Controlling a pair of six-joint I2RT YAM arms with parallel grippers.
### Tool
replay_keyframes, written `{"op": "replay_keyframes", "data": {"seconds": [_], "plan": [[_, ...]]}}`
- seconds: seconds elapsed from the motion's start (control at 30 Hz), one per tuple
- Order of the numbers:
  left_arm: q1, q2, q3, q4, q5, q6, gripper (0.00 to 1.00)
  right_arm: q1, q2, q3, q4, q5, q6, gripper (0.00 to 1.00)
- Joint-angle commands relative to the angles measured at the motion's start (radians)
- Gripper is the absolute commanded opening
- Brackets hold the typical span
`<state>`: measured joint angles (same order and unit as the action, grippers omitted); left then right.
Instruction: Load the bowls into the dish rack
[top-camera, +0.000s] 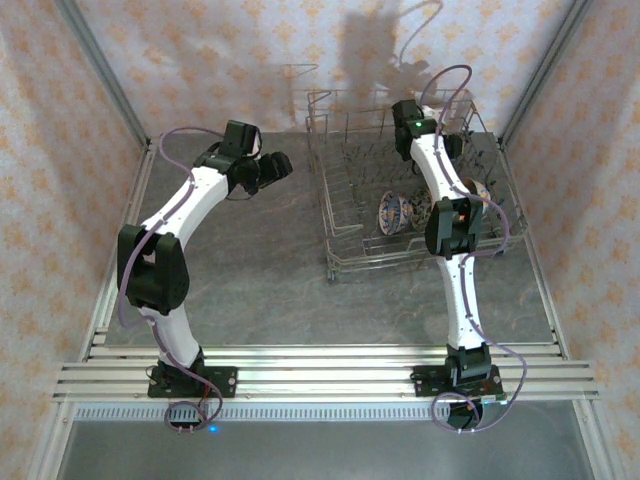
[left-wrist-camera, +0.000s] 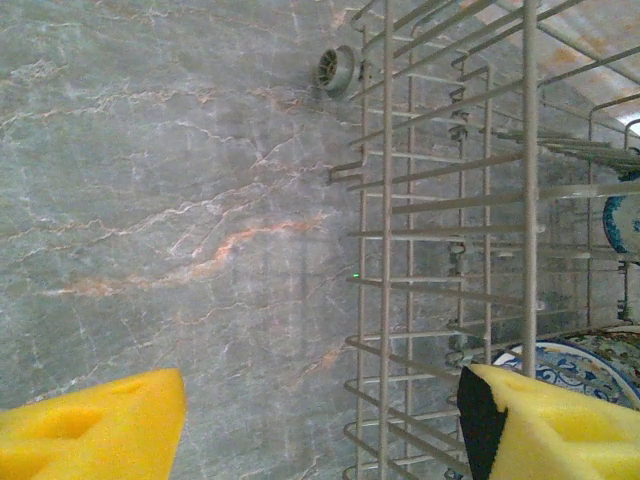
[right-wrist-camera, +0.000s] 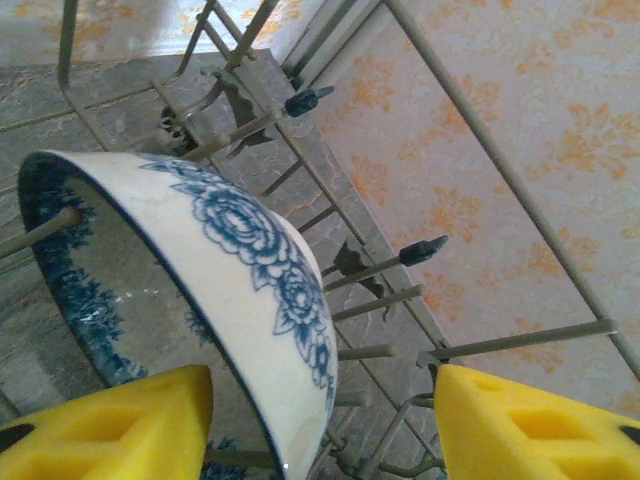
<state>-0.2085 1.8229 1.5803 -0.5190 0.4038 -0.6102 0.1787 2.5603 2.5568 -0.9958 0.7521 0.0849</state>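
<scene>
The grey wire dish rack (top-camera: 345, 205) stands at the back right of the table. Inside it, blue-and-white bowls (top-camera: 392, 212) stand on edge near its front, and an orange-toned bowl (top-camera: 482, 190) sits by the right wall. My right gripper (right-wrist-camera: 325, 430) is open inside the rack. A blue-and-white floral bowl (right-wrist-camera: 230, 260) rests on edge among the tines, its lower rim between the yellow fingers (right-wrist-camera: 110, 425), clear of the right one. My left gripper (left-wrist-camera: 320, 430) is open and empty above bare table, just left of the rack's side wall (left-wrist-camera: 450, 250). Patterned bowls (left-wrist-camera: 570, 360) show through the wires.
The grey marble table (top-camera: 250, 290) stretches left and in front of the rack. Papered walls close in on three sides, and the right wall (right-wrist-camera: 520, 150) is close behind the rack. A small round fitting (left-wrist-camera: 335, 68) sits on the table by the rack's corner.
</scene>
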Motion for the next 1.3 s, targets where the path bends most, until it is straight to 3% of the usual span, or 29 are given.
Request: {"op": "replay_keyframes", "data": {"seconds": [0.0, 0.27, 0.5, 0.7, 0.83, 0.9, 1.27], "plan": [[0.006, -0.064, -0.025, -0.026, -0.037, -0.016, 0.73, 0.005, -0.093, 0.028, -0.021, -0.027, -0.010, 0.67], [0.016, -0.142, -0.098, -0.060, -0.123, -0.027, 0.74, 0.011, -0.250, -0.029, -0.061, -0.098, -0.008, 0.75], [0.104, -0.237, -0.197, -0.156, -0.204, -0.084, 0.74, 0.067, -0.369, -0.104, -0.100, -0.183, -0.028, 0.75], [0.186, -0.299, -0.172, -0.395, -0.339, -0.066, 0.74, 0.120, -0.421, -0.140, -0.150, -0.283, -0.021, 0.75], [0.252, -0.353, -0.192, -0.517, -0.403, -0.083, 0.74, 0.134, -0.455, -0.202, -0.115, -0.437, -0.005, 0.74], [0.288, -0.374, -0.215, -0.548, -0.399, -0.095, 0.74, 0.141, -0.460, -0.195, -0.136, -0.498, -0.001, 0.73], [0.465, -0.364, -0.350, -0.549, -0.359, -0.095, 0.73, 0.188, -0.577, -0.433, -0.023, -0.580, -0.044, 0.72]]}}
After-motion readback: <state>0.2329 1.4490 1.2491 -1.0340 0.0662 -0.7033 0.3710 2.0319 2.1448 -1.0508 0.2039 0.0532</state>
